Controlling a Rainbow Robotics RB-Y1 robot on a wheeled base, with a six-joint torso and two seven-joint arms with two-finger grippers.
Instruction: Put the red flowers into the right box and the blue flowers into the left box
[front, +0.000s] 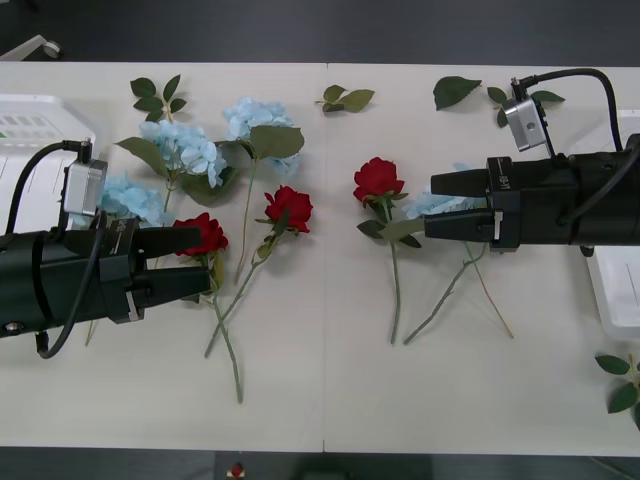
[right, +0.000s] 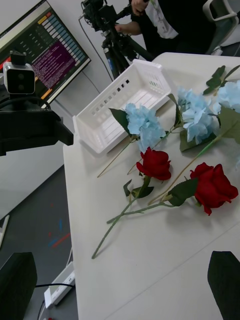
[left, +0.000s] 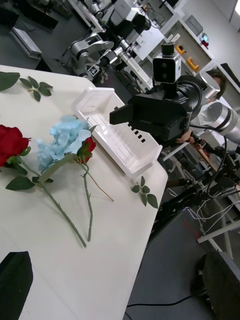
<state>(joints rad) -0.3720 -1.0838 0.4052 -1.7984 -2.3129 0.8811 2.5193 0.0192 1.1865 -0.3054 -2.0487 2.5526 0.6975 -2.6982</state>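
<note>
While both pincers gape empty, left pincer (front: 190, 265) sits nearest a red rose (front: 208, 234) at centre-left; stem (front: 228, 345) trails toward frame bottom; right pincer (front: 440, 207) mid-right.

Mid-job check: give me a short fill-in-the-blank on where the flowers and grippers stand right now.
1. The number of red flowers lying on the table is ____.
2. Both white boxes, the left box and the right box, hold ____ flowers.
3. The left gripper and the right gripper both have their fingers ____.

Missing words: four; no; open
</note>
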